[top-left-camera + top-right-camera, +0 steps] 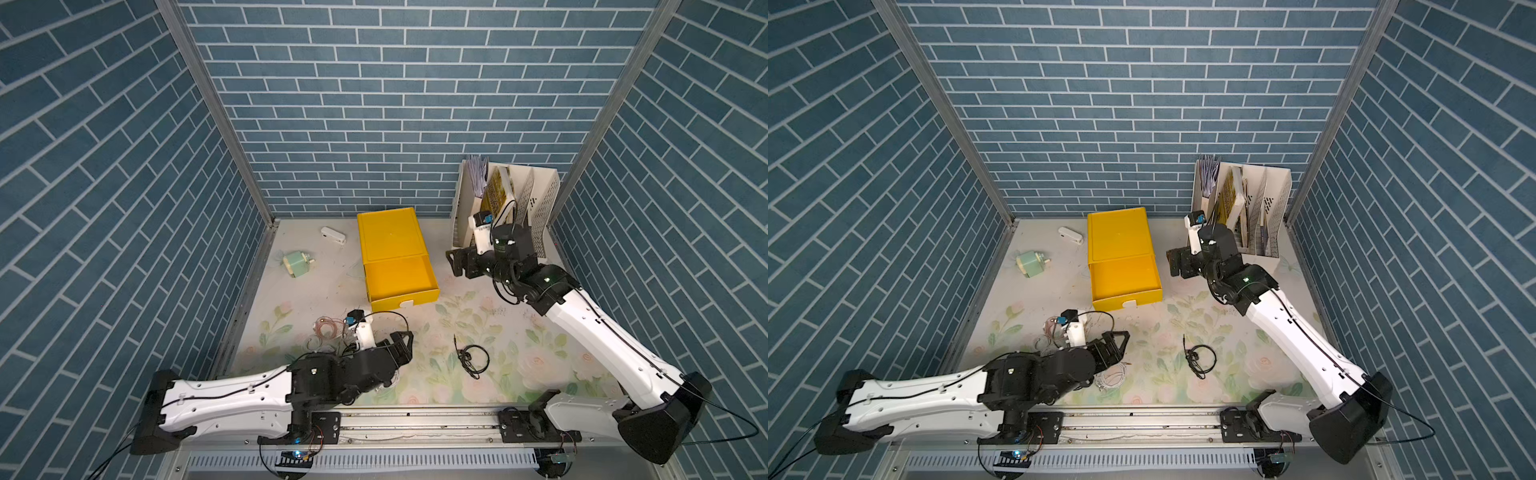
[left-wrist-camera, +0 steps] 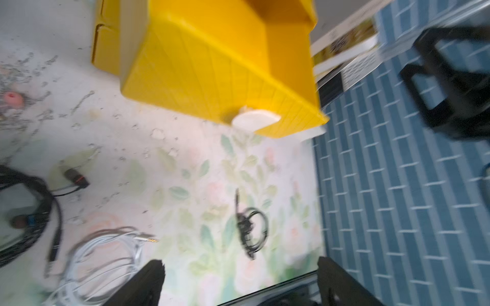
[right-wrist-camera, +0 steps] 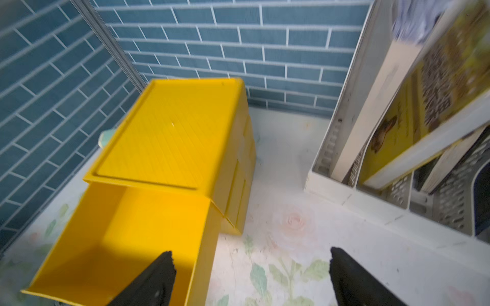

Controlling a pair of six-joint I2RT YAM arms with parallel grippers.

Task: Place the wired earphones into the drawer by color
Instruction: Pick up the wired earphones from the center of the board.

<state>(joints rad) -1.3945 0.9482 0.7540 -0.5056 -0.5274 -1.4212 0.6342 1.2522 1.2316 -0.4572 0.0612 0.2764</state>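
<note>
The yellow cabinet (image 1: 388, 235) stands at the back with its top drawer (image 1: 401, 279) pulled out and looking empty; its white tab handle (image 2: 256, 120) faces the front. On the flowered mat lie the wired earphones: a black coil (image 1: 471, 359) (image 2: 250, 230), a pinkish-copper coil (image 1: 328, 328), a white coil (image 1: 1111, 377) (image 2: 103, 254) and another black coil (image 2: 39, 209). My left gripper (image 1: 404, 340) (image 2: 240, 265) hangs open and empty between the white and black coils. My right gripper (image 1: 455, 262) (image 3: 250, 255) is open and empty, level with the drawer's right wall.
A white slotted file rack (image 1: 540, 195) holding books stands at the back right, close behind the right arm. A small green object (image 1: 297, 264) and a white device (image 1: 332, 236) lie left of the cabinet. A metal rail (image 1: 415, 424) runs along the front edge.
</note>
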